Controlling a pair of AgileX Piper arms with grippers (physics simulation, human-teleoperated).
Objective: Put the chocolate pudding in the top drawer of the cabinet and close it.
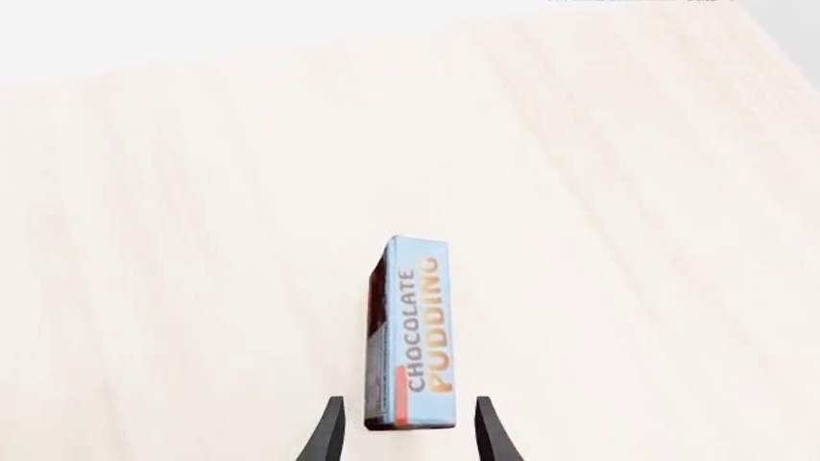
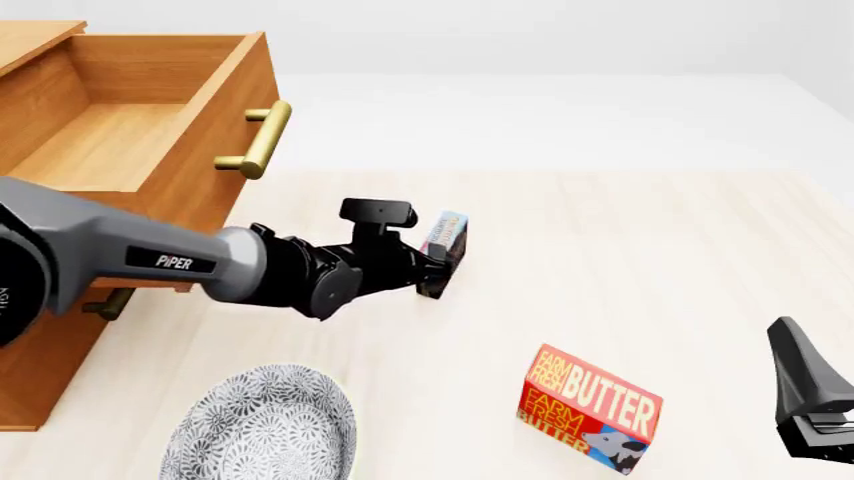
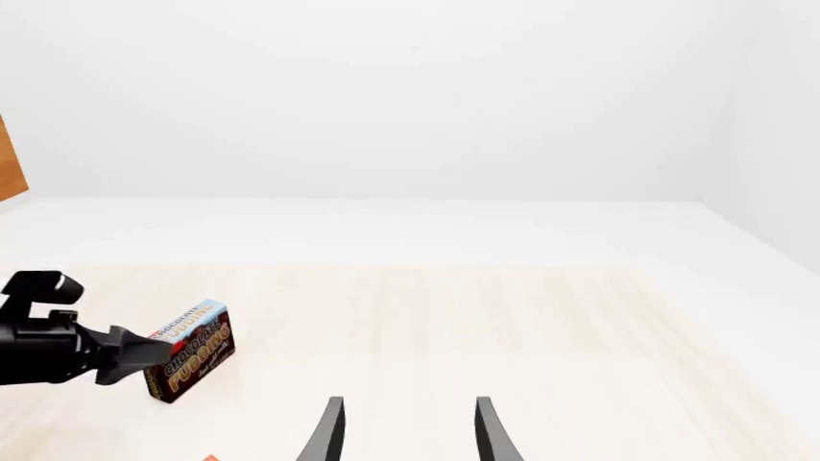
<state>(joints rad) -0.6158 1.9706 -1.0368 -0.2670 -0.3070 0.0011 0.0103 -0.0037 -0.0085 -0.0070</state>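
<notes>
The cabinet (image 2: pixel 54 330) stands at the table's (image 2: pixel 641 230) left edge, its top drawer (image 2: pixel 147 120) pulled out, brass handle (image 2: pixel 258 140) facing right. My left arm reaches right from beside it. The patterned plate (image 2: pixel 260 430) lies near the front edge below that arm, the butter box (image 2: pixel 590 408) to its right.

My left gripper (image 2: pixel 434 262) has fingers spread on either side of the chocolate pudding (image 2: pixel 445 238), which stands on edge mid-table; contact unclear.

My right gripper (image 3: pixel 403 432) hangs spread over bare table, front right.
</notes>
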